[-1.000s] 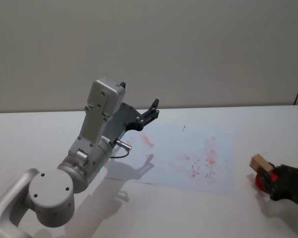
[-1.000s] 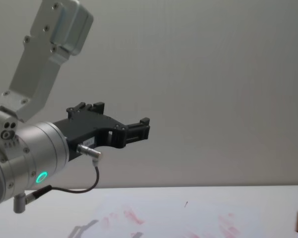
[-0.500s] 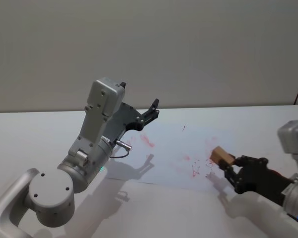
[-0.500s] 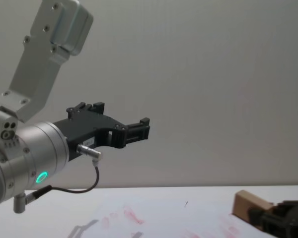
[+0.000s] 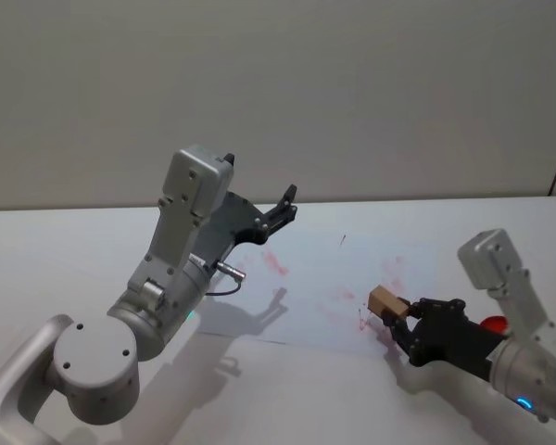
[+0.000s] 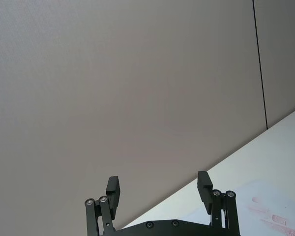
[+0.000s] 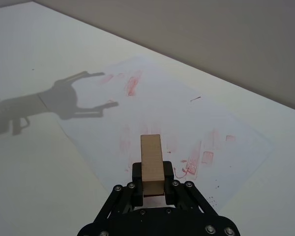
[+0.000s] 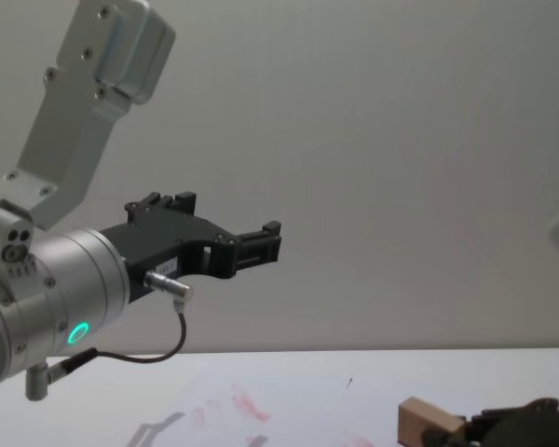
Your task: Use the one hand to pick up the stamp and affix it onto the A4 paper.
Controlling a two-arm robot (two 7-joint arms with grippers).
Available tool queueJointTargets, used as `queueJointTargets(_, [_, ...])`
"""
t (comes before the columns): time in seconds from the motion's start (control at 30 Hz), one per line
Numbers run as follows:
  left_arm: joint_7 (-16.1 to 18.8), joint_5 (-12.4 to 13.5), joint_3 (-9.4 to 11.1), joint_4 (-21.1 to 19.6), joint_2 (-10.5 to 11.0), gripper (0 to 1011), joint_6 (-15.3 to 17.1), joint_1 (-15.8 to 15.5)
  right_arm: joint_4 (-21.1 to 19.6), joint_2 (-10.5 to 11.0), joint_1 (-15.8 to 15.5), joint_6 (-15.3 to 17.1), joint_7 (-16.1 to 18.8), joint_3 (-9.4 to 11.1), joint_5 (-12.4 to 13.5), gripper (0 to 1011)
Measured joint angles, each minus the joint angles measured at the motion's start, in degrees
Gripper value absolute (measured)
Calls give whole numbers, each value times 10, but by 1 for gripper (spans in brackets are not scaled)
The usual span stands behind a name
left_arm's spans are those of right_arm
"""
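The stamp (image 5: 383, 300), a small tan wooden block, is clamped in my right gripper (image 5: 398, 314), which is shut on it. It hovers just above the near right part of the A4 paper (image 5: 325, 275), a white sheet with red prints. In the right wrist view the stamp (image 7: 151, 159) sticks out from the black fingers (image 7: 136, 173) over the paper (image 7: 162, 112). The chest view catches the stamp (image 8: 425, 421) low at the right. My left gripper (image 5: 284, 205) hangs raised and open above the paper's far left corner, nothing between its fingers (image 6: 112, 187).
A red ink pad (image 5: 494, 324) lies on the white table (image 5: 65, 260) right of the paper, partly behind my right arm. The left arm's shadow (image 7: 64, 101) falls across the paper's left edge. A plain wall stands behind the table.
My right gripper has carried the stamp leftward from the ink pad at the right edge to over the paper, and it sits lower now. The left arm has not moved.
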Motion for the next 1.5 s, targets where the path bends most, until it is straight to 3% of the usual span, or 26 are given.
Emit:
queueJointTargets(0.33, [0,0,0,0,0,1001,0,0,41,-17,19,9,-4,-13,-26,216])
queueJointTargets(0.9, [0,0,0,0,0,1001,0,0,62,-26,24,14,-16,-19,-20,216])
queueJointTargets(1.2, [0,0,0,0,0,1001,0,0,52,-25,24,2,-25,-13,6,216])
queueJointTargets(1.5, [0,0,0,0,0,1001,0,0,8,-13,17,-33,-47,7,70,216])
